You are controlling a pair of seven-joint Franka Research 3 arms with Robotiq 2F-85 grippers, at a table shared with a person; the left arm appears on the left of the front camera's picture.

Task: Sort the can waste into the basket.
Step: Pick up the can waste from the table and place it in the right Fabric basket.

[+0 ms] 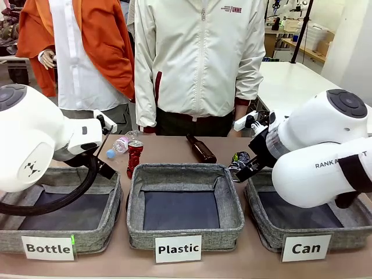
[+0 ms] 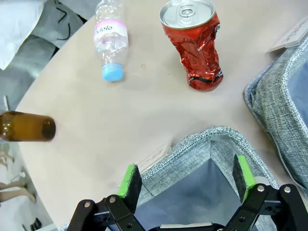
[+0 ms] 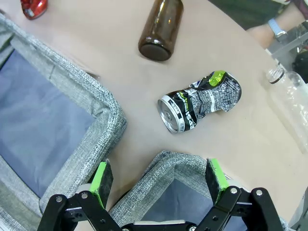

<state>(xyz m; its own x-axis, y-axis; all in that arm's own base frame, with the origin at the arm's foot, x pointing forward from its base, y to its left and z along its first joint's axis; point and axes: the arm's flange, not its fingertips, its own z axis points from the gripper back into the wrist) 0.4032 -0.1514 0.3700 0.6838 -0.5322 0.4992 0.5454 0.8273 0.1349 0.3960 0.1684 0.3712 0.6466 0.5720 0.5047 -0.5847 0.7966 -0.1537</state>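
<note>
Status: right gripper (image 3: 159, 177) has its jaws fully spread with nothing between the pads, and sits over a corner of the Can basket (image 3: 168, 166), whose rim runs between the fingers. Just ahead of the fingertips the dark can (image 3: 199, 101) lies on its side on the table, outside the basket, silver end angled toward the gripper. To the gripper's left is the Plastic basket (image 3: 103, 103). Farther ahead a brown bottle (image 3: 161, 29) lies with its base toward the camera. The red can (image 3: 33, 6) is clipped by the top-left corner. A cut-off clear bottle (image 3: 288, 103) runs off the right edge, with a person's wrist (image 3: 275, 26) beyond it. Same for the left gripper (image 2: 186, 175): wide open and empty, over a corner of the Bottle basket (image 2: 192, 144). Well ahead and to its right the red can stands on the table, crushed, silver top up, in no basket. Ahead, a clear bottle (image 2: 111, 41) points its blue cap toward the gripper. A cut-off brown bottle (image 2: 26, 126) off to the left is clipped by the edge. The front view adds the Can card (image 1: 306, 249) and its two neighbours, which tell the baskets apart. There the white arm housings cover most of both grippers, so jaw opening is unreadable from that side. The right arm also hides part of the Can basket.
</note>
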